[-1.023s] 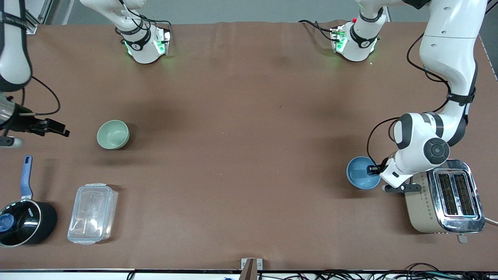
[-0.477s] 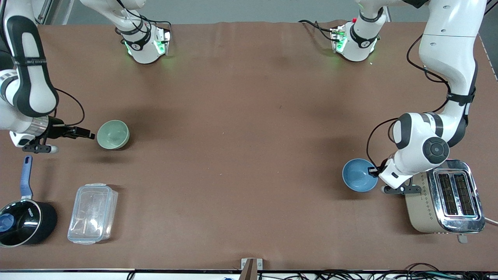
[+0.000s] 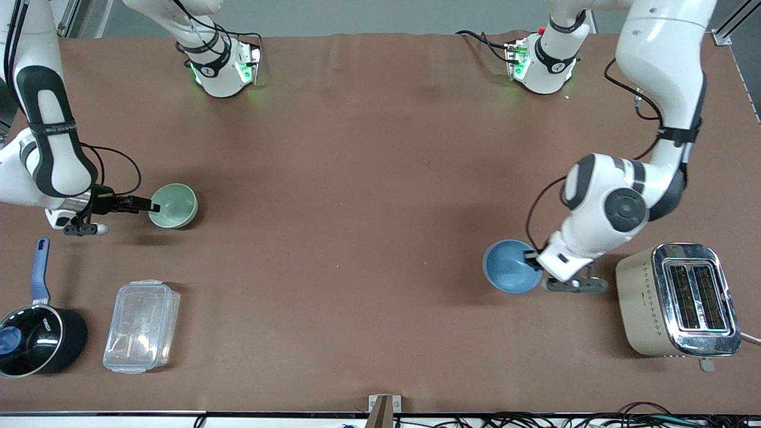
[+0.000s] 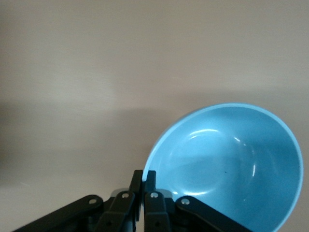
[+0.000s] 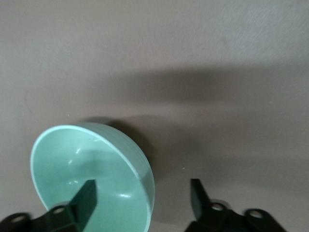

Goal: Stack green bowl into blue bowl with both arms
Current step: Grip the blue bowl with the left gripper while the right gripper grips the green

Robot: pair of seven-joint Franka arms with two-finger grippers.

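The left gripper (image 3: 531, 260) is closed on the rim of the blue bowl (image 3: 510, 266), its 2 fingers (image 4: 150, 180) pressed together over the edge as seen in the left wrist view, where the bowl (image 4: 231, 164) is shown tilted with its lighter inside turned toward the camera. The bowl is held at the left arm's end of the table, beside the toaster (image 3: 678, 300) and toward the middle of the table from it; it is lifted clear of the brown table (image 3: 368, 178). From the gripper, the left arm (image 3: 612, 208) is bent sharply at the wrist and is carried up through a folded elbow to its base along the top of the front view. The right gripper (image 3: 153, 207) is spread wide, with 1 finger (image 5: 86, 195) set inside the green bowl (image 3: 173, 205) and the other outside its wall, so the rim (image 5: 140, 169) is straddled but not clamped. The green bowl is seated upright on the table at the right arm's end, farther from the front camera than the clear plastic container (image 3: 141, 326) and the black pot (image 3: 35, 339). The right arm (image 3: 50, 160) is reaching steeply down toward the bowl.
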